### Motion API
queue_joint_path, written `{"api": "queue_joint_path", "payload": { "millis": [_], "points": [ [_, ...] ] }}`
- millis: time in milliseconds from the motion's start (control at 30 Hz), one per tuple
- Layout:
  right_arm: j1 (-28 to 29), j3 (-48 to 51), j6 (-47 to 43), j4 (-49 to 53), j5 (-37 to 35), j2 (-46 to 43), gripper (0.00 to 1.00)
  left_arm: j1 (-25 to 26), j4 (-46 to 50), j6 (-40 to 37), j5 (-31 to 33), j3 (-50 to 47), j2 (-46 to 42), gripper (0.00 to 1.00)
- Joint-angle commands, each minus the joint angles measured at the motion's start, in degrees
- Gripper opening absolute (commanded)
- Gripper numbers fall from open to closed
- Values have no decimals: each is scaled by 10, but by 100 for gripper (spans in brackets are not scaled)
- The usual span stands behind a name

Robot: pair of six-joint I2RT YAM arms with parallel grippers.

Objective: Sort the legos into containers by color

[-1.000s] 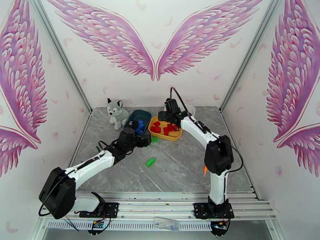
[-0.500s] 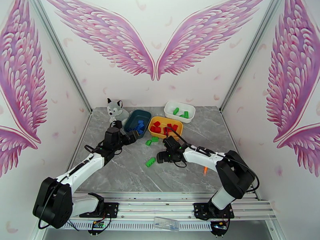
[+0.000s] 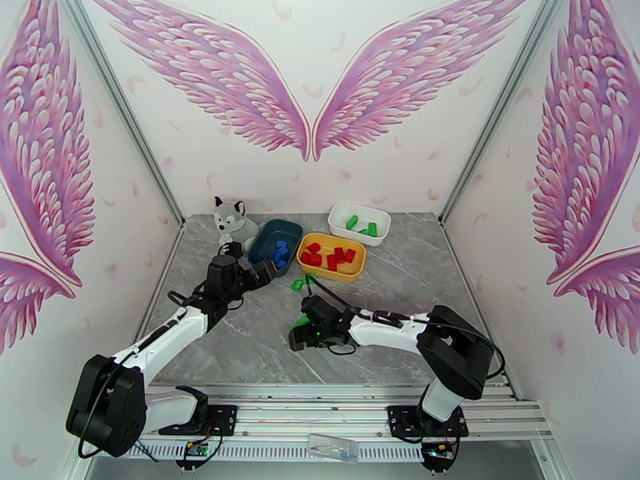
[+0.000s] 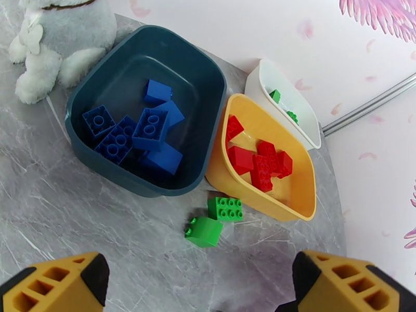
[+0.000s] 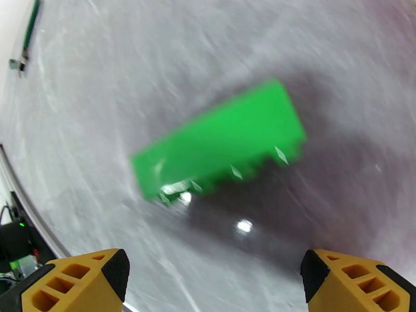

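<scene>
Right gripper (image 5: 213,287) spread wide over green brick (image 5: 218,144), nothing pinched — brick lies skewed to the jaws, so closing could twist it away. Left gripper (image 4: 200,287) spread too.

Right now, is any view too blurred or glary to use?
Right wrist: motion blur smears the long green brick and the marble table, with small glare specks just below the brick. Left wrist: sharp; the hollow undersides of the blue bricks in the teal tub read clearly. Top external: evenly lit and sharp, no harsh glare.
</scene>
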State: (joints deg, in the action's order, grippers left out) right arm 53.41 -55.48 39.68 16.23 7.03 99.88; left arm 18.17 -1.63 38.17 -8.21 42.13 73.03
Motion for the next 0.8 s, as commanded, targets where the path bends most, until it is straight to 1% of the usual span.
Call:
{"api": "queue_joint_path", "payload": {
  "millis": [0,167,333,433,533,667,767],
  "points": [
    [11,-36,9,-17,13,56,93,-7,-14,8,-11,-11,-3,99],
    [17,-102,-4,30,-33,105,92,-17,-17,15,-9,-21,-18,99],
    [21,-182,-23,99,-103,161,86,-25,-20,18,-13,-26,-24,99],
    [26,-214,-28,120,-126,188,81,-27,-23,19,-20,-25,-20,99],
    [28,-245,-35,137,-151,212,75,-28,-26,22,-24,-25,-14,99],
    [29,-274,-46,160,-183,232,61,-29,-28,24,-27,-27,-13,99],
    [29,-273,-51,168,-205,227,51,-29,-29,24,-26,-27,-12,99]
  ]
}}
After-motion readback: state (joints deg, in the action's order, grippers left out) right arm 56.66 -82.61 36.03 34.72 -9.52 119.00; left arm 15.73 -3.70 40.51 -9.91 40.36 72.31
